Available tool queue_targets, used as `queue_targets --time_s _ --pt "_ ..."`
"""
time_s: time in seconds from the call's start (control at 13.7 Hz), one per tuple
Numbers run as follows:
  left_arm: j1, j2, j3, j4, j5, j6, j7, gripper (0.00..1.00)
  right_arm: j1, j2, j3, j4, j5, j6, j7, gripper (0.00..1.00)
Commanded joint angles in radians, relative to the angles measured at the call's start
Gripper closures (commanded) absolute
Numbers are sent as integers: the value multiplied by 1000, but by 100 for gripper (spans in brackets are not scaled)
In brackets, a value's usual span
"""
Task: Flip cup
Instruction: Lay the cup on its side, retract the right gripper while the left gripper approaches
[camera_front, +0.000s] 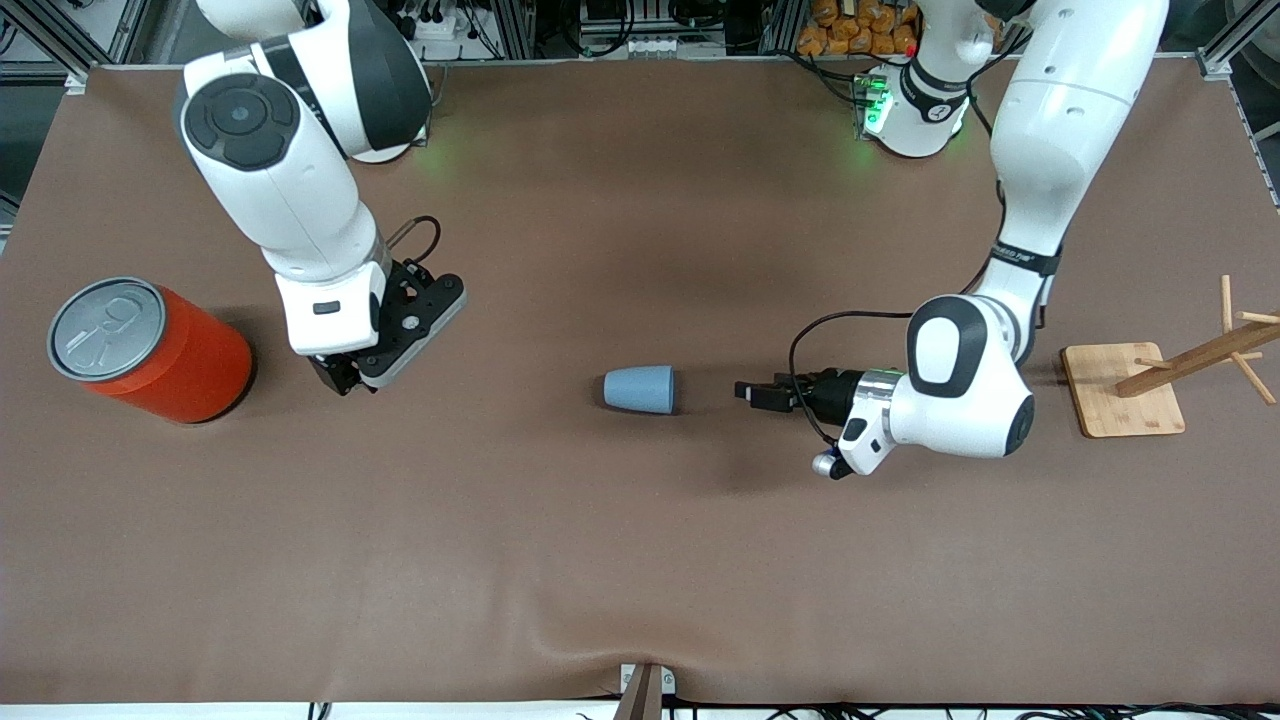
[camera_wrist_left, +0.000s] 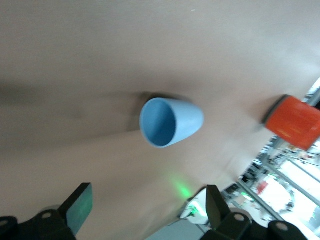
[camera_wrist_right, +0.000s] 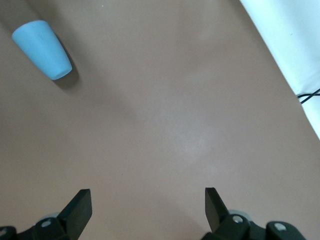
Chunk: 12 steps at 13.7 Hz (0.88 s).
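Observation:
The small light-blue cup (camera_front: 640, 389) lies on its side in the middle of the brown table, its mouth turned toward the left arm's end. My left gripper (camera_front: 752, 392) is well above the table beside the cup on that end, in line with the mouth, open and empty. In the left wrist view the cup (camera_wrist_left: 171, 121) shows its darker inside, a gap away from the spread fingers (camera_wrist_left: 80, 206). My right gripper (camera_front: 345, 378) is moving, open and empty, at the right arm's end. The cup shows far off in the right wrist view (camera_wrist_right: 42, 48).
A large orange can (camera_front: 150, 350) with a grey pull-tab lid stands near the right arm's end; it also shows in the left wrist view (camera_wrist_left: 295, 121). A wooden rack on a square base (camera_front: 1125, 388) stands at the left arm's end.

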Motion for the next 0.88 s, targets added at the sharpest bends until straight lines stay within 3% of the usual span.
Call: queue_targets --time_s 0.0,0.15,0.44,0.8 --pt "-29 24 -2 7 -77 38 43 0 -29 -10 15 -19 21 -11 16 0" --pt "-30 55 -2 10 -124 52 122 0 -69 -7 14 -21 140 -2 21 0" --pt "-41 79 -2 7 -152 59 214 0 -175 42 15 -19 274 50 42 0" --pt "-109 124 -2 12 -193 171 214 0 -202 59 12 -19 293 48 168 0"
